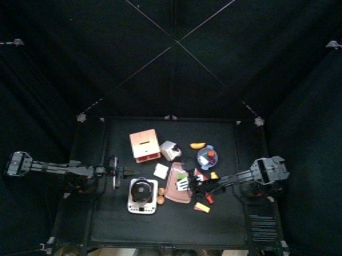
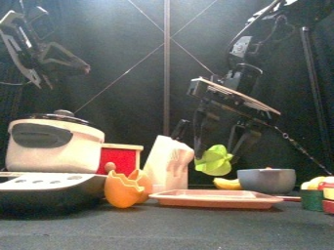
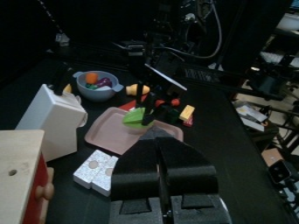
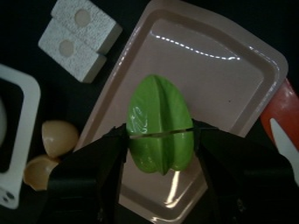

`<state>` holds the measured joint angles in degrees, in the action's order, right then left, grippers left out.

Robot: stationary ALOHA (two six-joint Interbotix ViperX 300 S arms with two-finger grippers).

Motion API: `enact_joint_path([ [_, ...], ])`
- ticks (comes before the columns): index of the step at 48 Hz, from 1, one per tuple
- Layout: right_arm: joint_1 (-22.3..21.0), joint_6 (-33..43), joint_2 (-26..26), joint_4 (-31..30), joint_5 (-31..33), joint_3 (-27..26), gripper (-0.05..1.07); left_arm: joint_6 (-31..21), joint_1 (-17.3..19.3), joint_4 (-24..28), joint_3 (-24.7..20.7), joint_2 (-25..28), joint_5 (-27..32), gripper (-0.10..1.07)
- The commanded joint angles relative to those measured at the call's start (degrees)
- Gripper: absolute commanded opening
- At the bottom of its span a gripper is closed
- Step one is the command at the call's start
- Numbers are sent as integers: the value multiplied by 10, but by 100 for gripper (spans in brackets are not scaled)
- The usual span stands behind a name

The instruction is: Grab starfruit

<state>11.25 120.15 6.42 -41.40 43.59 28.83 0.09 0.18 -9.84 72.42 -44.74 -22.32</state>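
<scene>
Starfruit (image 4: 160,122), green, ribbed, held in our right claw (image 4: 158,133) clear above the pink tray (image 4: 222,74) on the counter; left claw (image 3: 163,175) closed, empty, resting aside; we judge its waxy ridges could slip from a shallow pinch

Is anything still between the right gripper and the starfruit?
No. The right gripper is shut on the green starfruit, held clear above the pink tray. The front view shows the fruit off the tray.
</scene>
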Motion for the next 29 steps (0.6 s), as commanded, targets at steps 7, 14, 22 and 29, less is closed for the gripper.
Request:
enact_joint_path([
  [7, 16, 71, 29, -11, 62, -40, 65, 1, 3, 1, -6, 1, -5, 9],
  [14, 18, 81, 54, -6, 99, -64, 65, 0, 3, 1, -6, 0, -5, 9],
  [22, 18, 81, 74, -9, 128, -89, 65, 0, 7, 0, -6, 1, -5, 9],
  [29, 19, 81, 85, -5, 130, -94, 66, 1, 8, 1, -6, 1, -5, 9],
])
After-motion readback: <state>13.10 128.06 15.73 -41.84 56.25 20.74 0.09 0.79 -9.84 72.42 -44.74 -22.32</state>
